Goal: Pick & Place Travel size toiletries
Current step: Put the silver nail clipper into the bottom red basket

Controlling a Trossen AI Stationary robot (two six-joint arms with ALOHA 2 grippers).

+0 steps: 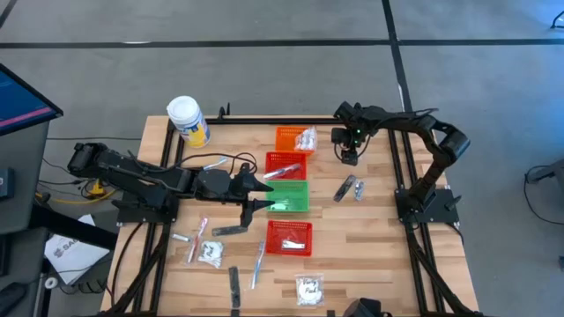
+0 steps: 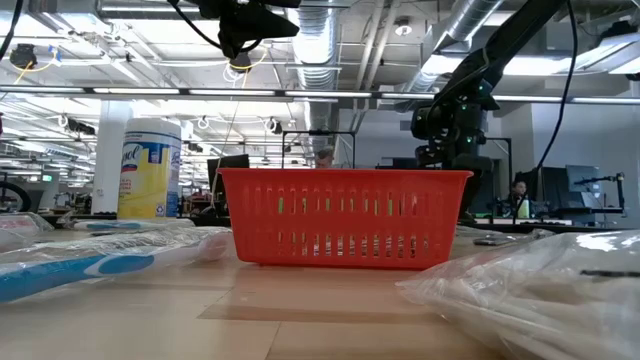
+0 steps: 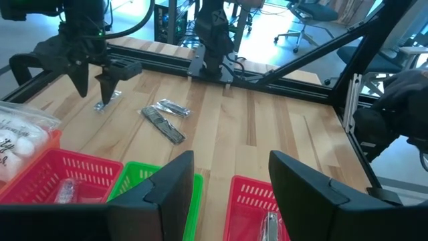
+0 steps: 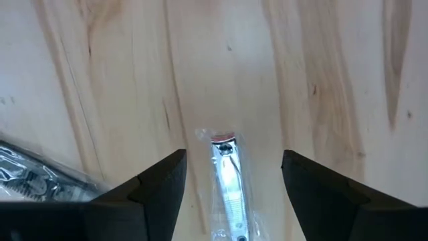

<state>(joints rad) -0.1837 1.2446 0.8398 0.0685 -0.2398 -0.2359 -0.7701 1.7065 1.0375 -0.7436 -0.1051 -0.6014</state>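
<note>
While poised low over the desk, brackets a wrapped silvery nail clipper with the right pincer, fingers spread wide to either side and clear of it, pinching nothing. Finds that clipper lying flat on bare wood at the far right, near the orange basket, which holds a clear sachet. Shows two more flat packets side by side a little nearer on the desk. Has the left pincer spread and empty above the green basket, between two red baskets. Counts toothbrushes, further sachets and dark strips scattered over the near left part.
</note>
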